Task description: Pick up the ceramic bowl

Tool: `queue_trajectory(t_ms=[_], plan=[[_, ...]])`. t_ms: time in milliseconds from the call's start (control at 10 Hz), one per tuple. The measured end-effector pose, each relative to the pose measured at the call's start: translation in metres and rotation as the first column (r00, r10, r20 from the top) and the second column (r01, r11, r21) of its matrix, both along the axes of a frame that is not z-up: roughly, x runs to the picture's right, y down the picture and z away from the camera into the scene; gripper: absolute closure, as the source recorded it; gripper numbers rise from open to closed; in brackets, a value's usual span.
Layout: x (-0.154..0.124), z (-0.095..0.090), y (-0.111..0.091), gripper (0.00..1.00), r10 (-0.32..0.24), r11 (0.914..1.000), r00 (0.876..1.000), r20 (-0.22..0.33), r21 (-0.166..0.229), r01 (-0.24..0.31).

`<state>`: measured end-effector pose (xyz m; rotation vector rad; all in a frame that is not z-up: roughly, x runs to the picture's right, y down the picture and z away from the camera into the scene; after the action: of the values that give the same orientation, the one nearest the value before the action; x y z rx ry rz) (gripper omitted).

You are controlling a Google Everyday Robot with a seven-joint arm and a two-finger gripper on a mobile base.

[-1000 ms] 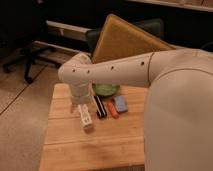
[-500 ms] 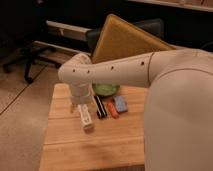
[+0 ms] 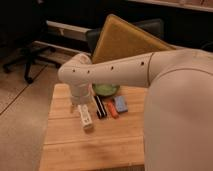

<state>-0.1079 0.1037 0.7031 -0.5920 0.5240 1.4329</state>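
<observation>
Nothing has shifted since half a second ago: the arm (image 3: 125, 72) and every item lie as they were. The gripper (image 3: 86, 118) hangs low over the wooden surface (image 3: 70, 147), just left of a black bar (image 3: 100, 107). It is partly open, and nothing shows in its hold. The green bowl (image 3: 106, 90) sits at the back, half hidden behind the arm, apart from the gripper.
</observation>
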Motion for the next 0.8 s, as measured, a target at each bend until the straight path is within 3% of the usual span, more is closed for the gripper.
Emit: queue_trajectory(t_ms=[400, 500, 700, 800], plan=[[0.0, 0.0, -0.001, 0.35, -0.003, 1.0, 1.0, 0.0, 0.004, 0.003], [0.002, 0.0, -0.007, 0.35, -0.012, 0.9996, 1.0, 0.007, 0.024, 0.012], [0.011, 0.002, -0.043, 0.35, -0.033, 0.9918, 0.998, 0.059, 0.125, 0.026], [0.022, 0.001, -0.081, 0.35, -0.044, 0.9733, 0.992, 0.114, 0.229, 0.016]])
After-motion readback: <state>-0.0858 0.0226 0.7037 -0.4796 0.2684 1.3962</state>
